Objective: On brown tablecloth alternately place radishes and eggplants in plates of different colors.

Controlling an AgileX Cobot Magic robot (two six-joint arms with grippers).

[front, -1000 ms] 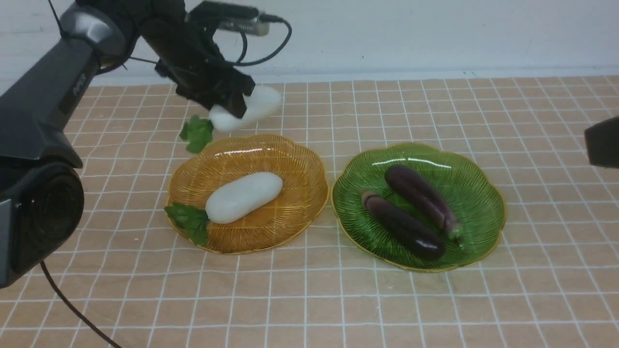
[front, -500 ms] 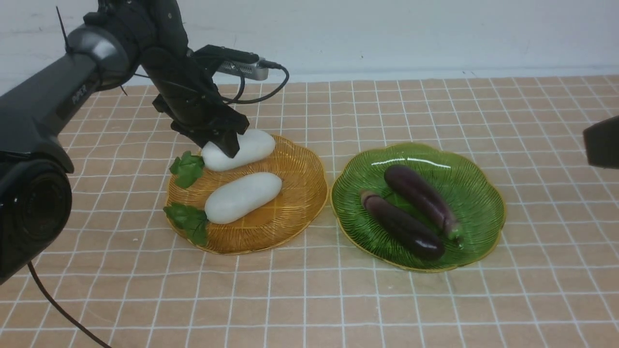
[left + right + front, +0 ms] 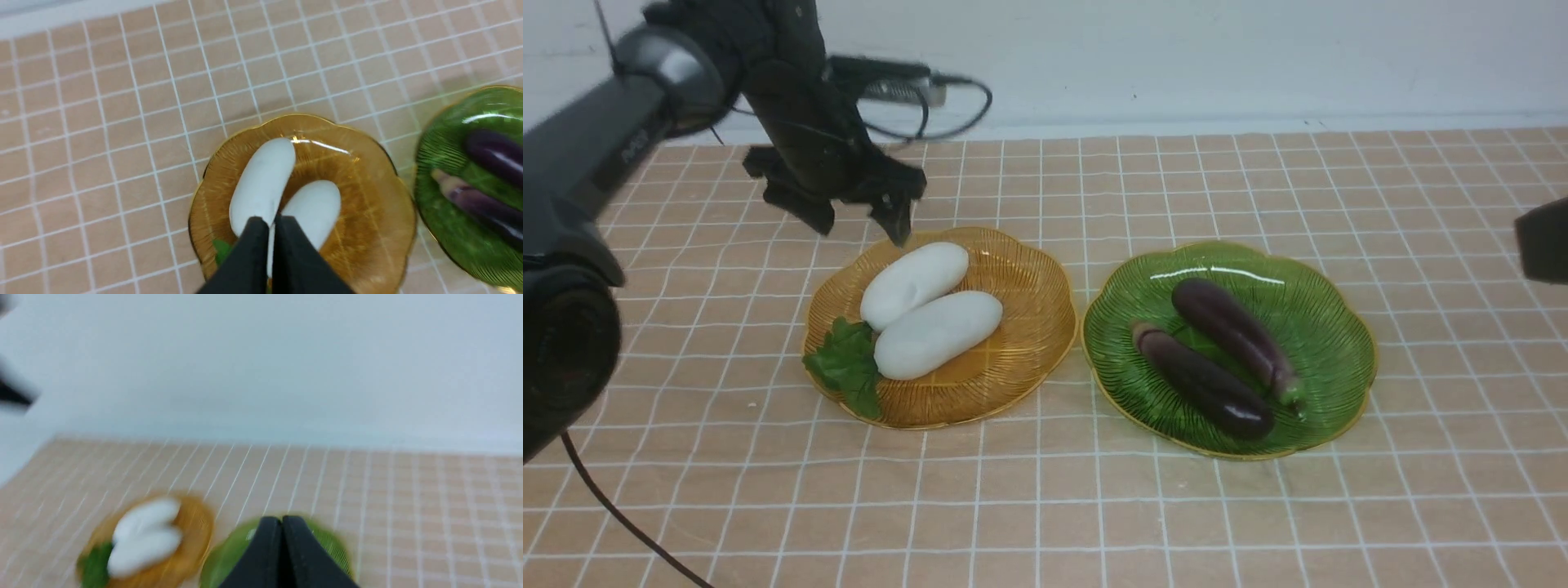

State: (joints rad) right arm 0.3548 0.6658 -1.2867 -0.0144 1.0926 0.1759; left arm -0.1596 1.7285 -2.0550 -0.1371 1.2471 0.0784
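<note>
Standing all but together, with only a thin slit between their black fingers [image 3: 249,257], the left jaws hold nothing in the left wrist view. The front view smears them with motion. They hang above the far rim of the amber plate [image 3: 1021,359], clear of the radishes.

The far radish [image 3: 915,273] and the near radish [image 3: 939,333] lie side by side and touching in that plate. Their green leaves [image 3: 849,371] are bunched at its near-left rim.

The right jaws are pressed together and empty in the right wrist view, which is blurred throughout. In the front view only a dark corner of the right arm [image 3: 1542,241] shows, cut off by the edge.

The green plate [image 3: 1323,302] sits just beside the amber one and carries the far eggplant [image 3: 1229,331] and the near eggplant [image 3: 1201,380] side by side. Both plates rest on the brown tablecloth [image 3: 1094,506] over the bench.

Pale lettering on the left arm [image 3: 637,147] is too blurred to read.
</note>
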